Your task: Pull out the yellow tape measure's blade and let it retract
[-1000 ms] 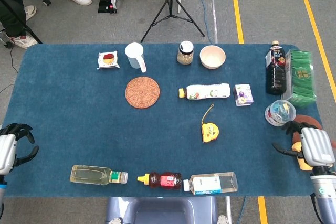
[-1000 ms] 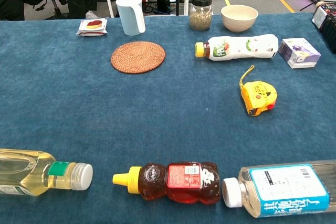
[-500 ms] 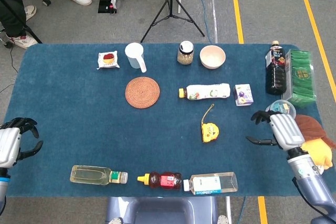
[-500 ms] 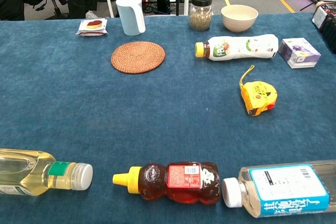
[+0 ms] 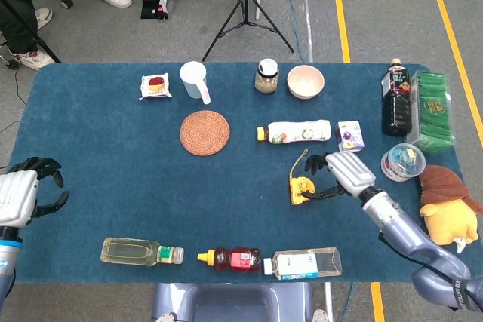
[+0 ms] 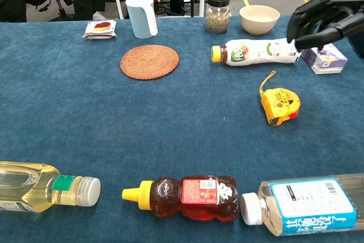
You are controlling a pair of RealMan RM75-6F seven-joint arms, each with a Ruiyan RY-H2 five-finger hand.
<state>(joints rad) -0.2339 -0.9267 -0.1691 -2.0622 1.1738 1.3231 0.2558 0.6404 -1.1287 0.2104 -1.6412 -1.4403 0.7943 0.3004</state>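
Tape measure (image 5: 302, 189) of yellow plastic lies flat on the blue table cloth (image 5: 113, 171), just in front of and below the right hand (image 5: 341, 173), with a thin yellow wrist loop (image 5: 301, 161) trailing away from it toward the white drink bottle (image 5: 296, 132) beyond. Judged from its look, the case is a small, rigid, fairly dense block with smooth sides, so it should not deform under a squeeze but could skid on the cloth or twist in the fingers if it is pinched too near one corner; a hold across the two flat faces seems safest. The blade inside is probably thin, springy steel that snaps back quickly, and its tip, at what looks like the reddish end of the case nearest the robot, is too small here to make out clearly. One hand would likely have to steady the case while the other draws the tip. The right hand hovers above the table just to the side of the case, fingers spread and curved downward, holding nothing; in the chest view it hangs well above the tape measure rather than touching it, and in the head view its fingertips only seem to reach toward the case. The left hand (image 5: 23, 195) sits far off at the opposite edge of the table, fingers loosely curled apart, also empty.
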